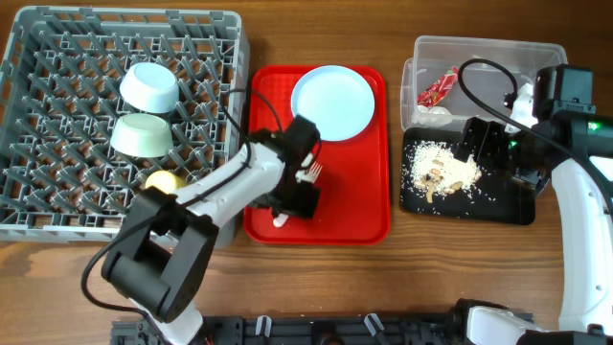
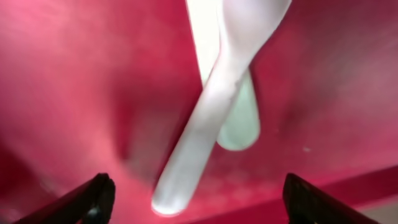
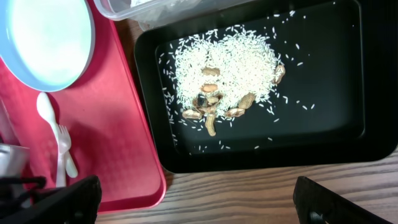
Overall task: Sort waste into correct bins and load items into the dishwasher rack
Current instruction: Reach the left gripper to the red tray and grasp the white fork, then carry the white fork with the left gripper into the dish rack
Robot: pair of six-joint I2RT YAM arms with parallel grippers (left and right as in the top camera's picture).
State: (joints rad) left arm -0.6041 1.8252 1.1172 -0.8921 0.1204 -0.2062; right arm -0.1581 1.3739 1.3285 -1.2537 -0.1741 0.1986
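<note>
A white spoon (image 2: 199, 137) and white fork (image 2: 239, 124) lie crossed on the red tray (image 1: 364, 192). My left gripper (image 2: 198, 186) is open just above them, one jaw on each side of the fork's handle end; overhead it (image 1: 295, 196) covers most of both. The pale-blue plate (image 1: 332, 102) sits at the tray's far end. The grey rack (image 1: 57, 57) holds a blue bowl (image 1: 150, 88), a green bowl (image 1: 142, 135) and a yellow cup (image 1: 163, 180). My right gripper (image 3: 196, 193) is open and empty over the black tray (image 3: 373, 93), which holds rice leftovers (image 3: 224, 62).
The clear tub (image 1: 479, 53) behind the black tray holds the red wrapper (image 1: 438, 88) and white scrap (image 1: 439, 113). Bare wooden table (image 3: 261, 193) lies in front of the black tray. The spoon (image 3: 46, 112) and fork (image 3: 64, 149) also show in the right wrist view.
</note>
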